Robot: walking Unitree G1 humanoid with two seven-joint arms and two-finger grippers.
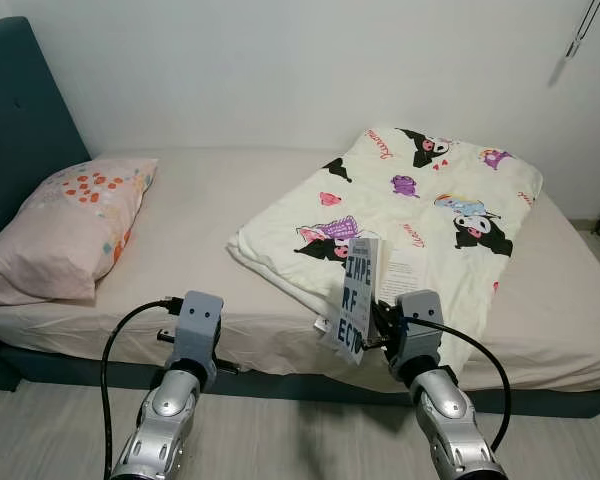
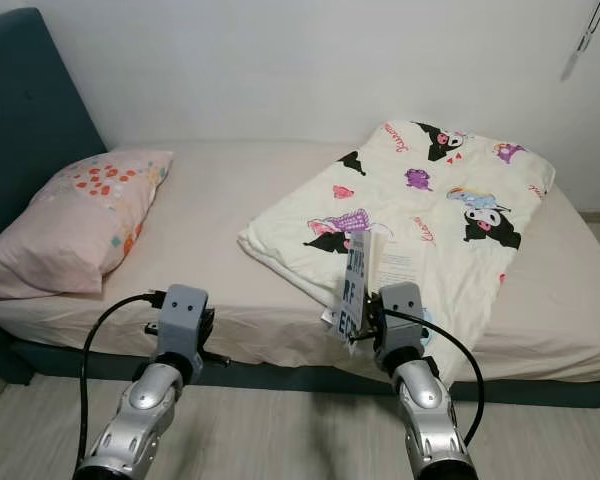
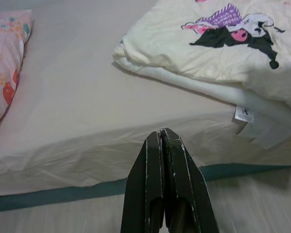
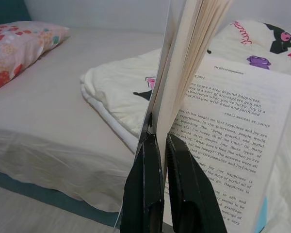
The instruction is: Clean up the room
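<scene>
Paperback book (image 1: 358, 297) hangs over the bed's (image 1: 200, 220) front edge, pinched by its cover in the right hand (image 4: 160, 160), light but floppy, pages fanning; left hand (image 3: 162, 145) closed, empty.

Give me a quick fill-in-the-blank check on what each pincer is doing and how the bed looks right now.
1. The right pincer is shut on an open ____.
2. The left pincer is shut and holds ____.
3. The pink pillow lies on the bed's ____ side, as the robot sees it.
4. The cartoon-printed quilt lies ____ on the mattress.

Missing words: book; nothing; left; folded
</scene>
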